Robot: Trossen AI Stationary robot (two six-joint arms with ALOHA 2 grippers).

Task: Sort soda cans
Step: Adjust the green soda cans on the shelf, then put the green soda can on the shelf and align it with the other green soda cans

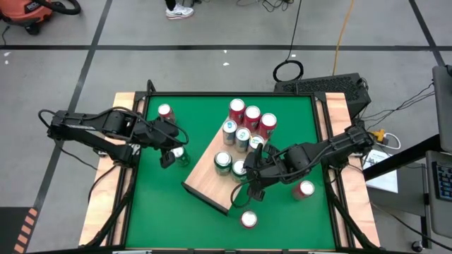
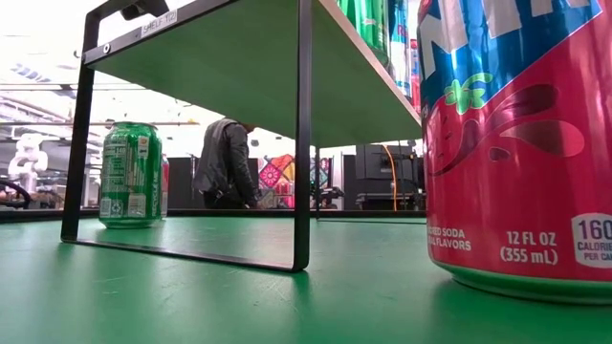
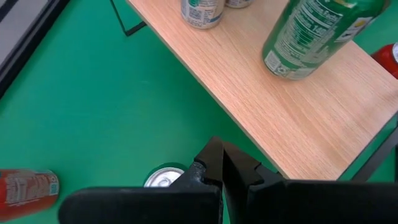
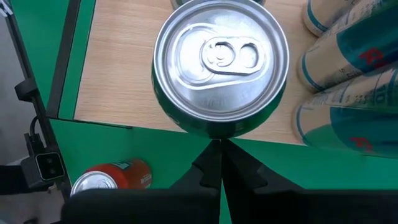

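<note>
Now both my grippers are pinched shut on nothing: the right gripper [image 4: 219,163] hangs just above a green can [image 4: 221,65] at the board's [image 1: 206,181] edge. Left gripper [image 3: 221,163] hovers beside the board over another can [image 3: 163,178]; most cans [image 1: 248,121] cluster on the board, with red ones scattered on the mat around it.

Even overhead light, soft short shadows on the green table [image 1: 282,113]. Low view: room behind blown out bright at upper left, near red can [image 2: 521,143] at right soft, distorted. Wrist views sharp; mild glare on silver can top [image 4: 221,62].
</note>
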